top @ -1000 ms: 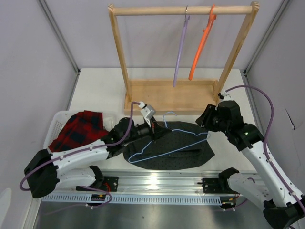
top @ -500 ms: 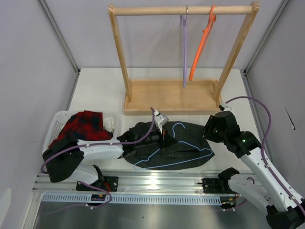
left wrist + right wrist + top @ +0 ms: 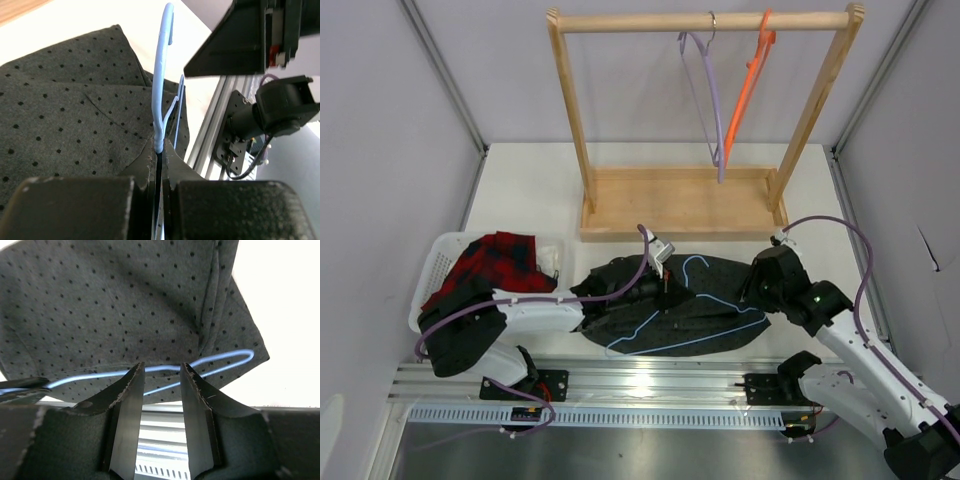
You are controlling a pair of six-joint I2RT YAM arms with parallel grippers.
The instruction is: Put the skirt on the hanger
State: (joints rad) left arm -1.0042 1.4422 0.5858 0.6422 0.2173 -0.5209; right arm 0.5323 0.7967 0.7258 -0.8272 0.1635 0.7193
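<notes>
The left gripper (image 3: 159,150) is pressed together on the hanger (image 3: 161,368), pinching the thin blue wire just below the hook. From the pinch the hook runs straight out ahead of the fingertips, and a second strand of wire branches off just to one side. The skirt (image 3: 715,280) lies spread on the bench (image 3: 530,190) directly under this gripper and reaches out beyond it on both sides, with the hanger held up above the cloth.

The right gripper (image 3: 750,293) stands with its fingers (image 3: 127,405) spread apart, gripping nothing. It hangs over the end of the skirt farthest from the left gripper. In the right wrist view the hanger's wire crosses the gap just past the fingertips, and its rounded corner lies off to one side, near the skirt's edge. The fingertips are above the cloth, not touching it.

Well beyond both grippers a wooden rack (image 3: 675,200) stands on the bench with a lilac hanger (image 3: 712,90) and an orange hanger (image 3: 742,85) on its rail. Behind the left gripper, beside its arm, a white basket (image 3: 438,262) holds a plaid garment (image 3: 490,265).
</notes>
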